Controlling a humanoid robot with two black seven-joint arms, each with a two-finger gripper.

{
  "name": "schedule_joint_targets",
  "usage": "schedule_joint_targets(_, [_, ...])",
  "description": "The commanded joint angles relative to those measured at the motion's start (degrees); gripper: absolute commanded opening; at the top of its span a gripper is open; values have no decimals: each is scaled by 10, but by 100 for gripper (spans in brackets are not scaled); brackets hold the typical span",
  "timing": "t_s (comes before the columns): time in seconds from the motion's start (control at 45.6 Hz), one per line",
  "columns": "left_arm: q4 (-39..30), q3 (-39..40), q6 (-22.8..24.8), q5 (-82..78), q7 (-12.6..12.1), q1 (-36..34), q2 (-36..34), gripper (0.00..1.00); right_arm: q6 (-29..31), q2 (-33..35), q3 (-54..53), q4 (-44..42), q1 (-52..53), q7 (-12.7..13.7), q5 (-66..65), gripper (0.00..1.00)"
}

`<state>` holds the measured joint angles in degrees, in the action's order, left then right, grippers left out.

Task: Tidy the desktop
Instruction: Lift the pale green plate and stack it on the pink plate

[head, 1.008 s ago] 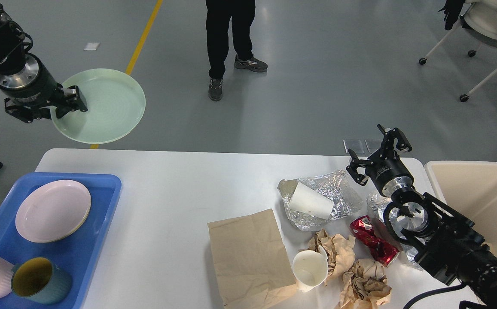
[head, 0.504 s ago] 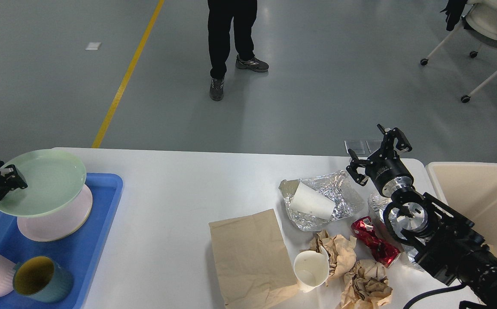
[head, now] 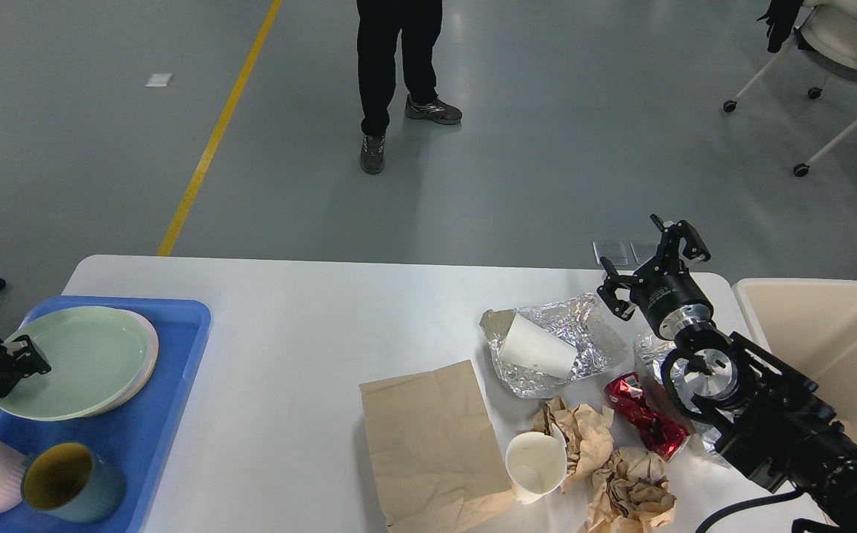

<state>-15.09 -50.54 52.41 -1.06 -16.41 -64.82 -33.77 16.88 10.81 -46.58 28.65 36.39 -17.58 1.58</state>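
Grey glossy floor (head: 584, 133) with soft light reflections. Yellow line (head: 217, 133) runs diagonally across it, far up and left of the right gripper (head: 650, 266). Small white patch (head: 158, 79) on floor left of the line. Person's dark-trousered legs (head: 391, 66) stand well beyond the gripper, upper middle. White wheeled chair (head: 843, 66) top right. Two grey floor plates (head: 627, 252) just behind the gripper.
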Motion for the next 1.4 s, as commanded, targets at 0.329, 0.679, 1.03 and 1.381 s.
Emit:
schedule_joint_targets(0.329, [45, 0, -67, 0, -3, 27, 34, 0, 0, 0, 0, 0, 0, 0, -1, 100])
schedule_joint_targets(0.679, [108, 0, -100, 0, -3, 57, 45, 0, 0, 0, 0, 0, 0, 0, 0, 100])
schedule_joint_targets(1.03, [110, 0, -134, -4, -5, 68, 78, 13, 0, 0, 0, 0, 0, 0, 0, 100])
schedule_joint_targets(1.381, [109, 0, -160, -5, -4, 73, 87, 39, 0, 0, 0, 0, 0, 0, 0, 100])
